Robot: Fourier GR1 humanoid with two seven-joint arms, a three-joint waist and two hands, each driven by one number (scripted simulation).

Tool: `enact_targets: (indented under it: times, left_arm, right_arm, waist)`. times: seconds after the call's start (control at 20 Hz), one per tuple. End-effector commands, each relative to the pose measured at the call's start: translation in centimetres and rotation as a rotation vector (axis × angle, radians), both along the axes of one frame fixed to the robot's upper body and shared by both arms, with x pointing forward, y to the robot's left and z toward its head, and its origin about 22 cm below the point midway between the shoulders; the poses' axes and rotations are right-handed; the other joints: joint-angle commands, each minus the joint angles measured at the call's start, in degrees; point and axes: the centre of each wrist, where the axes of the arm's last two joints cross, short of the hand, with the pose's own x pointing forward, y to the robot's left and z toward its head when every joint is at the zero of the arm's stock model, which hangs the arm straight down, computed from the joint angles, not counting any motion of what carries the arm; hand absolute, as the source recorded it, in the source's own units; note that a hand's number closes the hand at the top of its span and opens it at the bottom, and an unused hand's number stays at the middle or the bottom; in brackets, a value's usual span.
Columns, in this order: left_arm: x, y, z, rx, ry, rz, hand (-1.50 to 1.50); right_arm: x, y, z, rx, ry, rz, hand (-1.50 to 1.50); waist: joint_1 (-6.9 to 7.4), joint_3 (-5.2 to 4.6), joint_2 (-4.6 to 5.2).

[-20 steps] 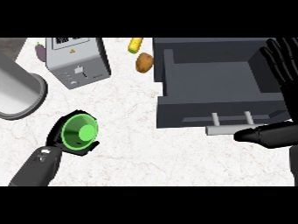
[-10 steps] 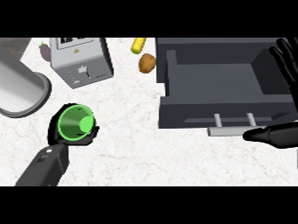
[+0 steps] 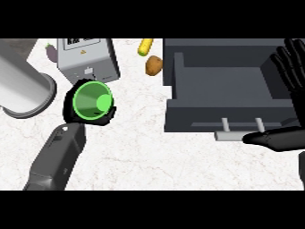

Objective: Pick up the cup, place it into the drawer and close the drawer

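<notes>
— Where's the cup (image 3: 92, 101)?
— In the left hand (image 3: 82, 117), fingers curled round it, left of the open drawer (image 3: 226, 85).
— The right hand (image 3: 300, 94)?
— Flat, fingers straight, by the drawer's right side.

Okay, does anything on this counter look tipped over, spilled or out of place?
Nothing is spilled or damaged. The green cup is tilted, its mouth facing the camera, but the left robot hand is curled round it. The drawer stands open, and the right robot hand rests open beside it.
</notes>
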Motion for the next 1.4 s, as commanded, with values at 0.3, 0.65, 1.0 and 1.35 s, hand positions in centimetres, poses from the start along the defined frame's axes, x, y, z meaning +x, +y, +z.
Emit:
enact_targets:
  times: [0.3, 0.65, 1.0, 1.35]
  left_arm:
    - [5.3, -9.2, 12.9, 0.039, -0.099, -0.16, 1.5]
    - [7.1, -13.8, 21.6, 0.111, -0.103, -0.143, 1.5]
    - [8.1, -18.1, 24.0, 0.203, 0.061, -0.122, 1.5]
    - [8.8, -20.6, 24.1, 0.323, 0.178, -0.031, 1.5]
  right_arm:
    - [-1.2, 0.1, -1.1, 0.01, -0.006, -0.019, -1.5]
    - [-1.6, -0.5, -0.2, 0.0, -0.006, -0.031, -1.5]
    - [-0.1, -0.6, -1.1, 0.001, -0.026, -0.011, -1.5]
    - [1.3, 0.7, 0.7, 0.012, -0.039, 0.051, -1.5]
  waist:
    - [0.18, 0.07, -0.42]
    - [-1.06, 0.03, 0.14]
    - [-1.54, 0.05, 0.45]
    - [-5.43, 0.13, 1.66]
